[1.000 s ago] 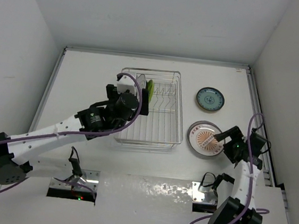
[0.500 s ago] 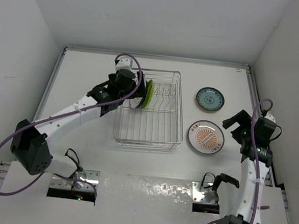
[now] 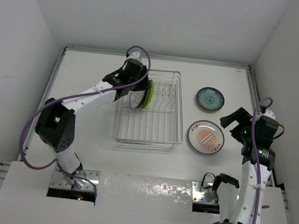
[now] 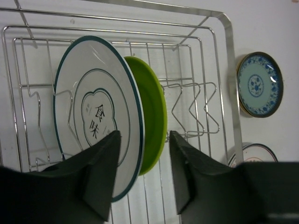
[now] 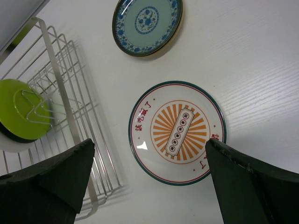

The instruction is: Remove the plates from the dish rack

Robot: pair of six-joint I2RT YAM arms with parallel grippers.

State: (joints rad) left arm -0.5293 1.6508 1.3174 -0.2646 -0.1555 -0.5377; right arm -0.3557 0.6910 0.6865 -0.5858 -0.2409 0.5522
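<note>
From above, you see the dish rack (image 3: 158,130) in the middle of the worktop (image 3: 96,138). Your left arm reaches the rack's far-left corner, where a lime green plate (image 3: 149,94) stands on edge. Right of the rack lie a blue-centred plate (image 3: 210,99) by its far end and an orange-rayed plate (image 3: 206,138) by its near end. Your right jaws hang further right of both.

In the left wrist view, a white plate (image 4: 93,109) with a dark rim stands upright in the rack, the green one just behind it. Your left jaws are apart, with both plates' lower edges between them. You cannot tell whether they touch.

In the right wrist view, your right jaws are spread wide above the orange-rayed plate beside the rack.
</note>
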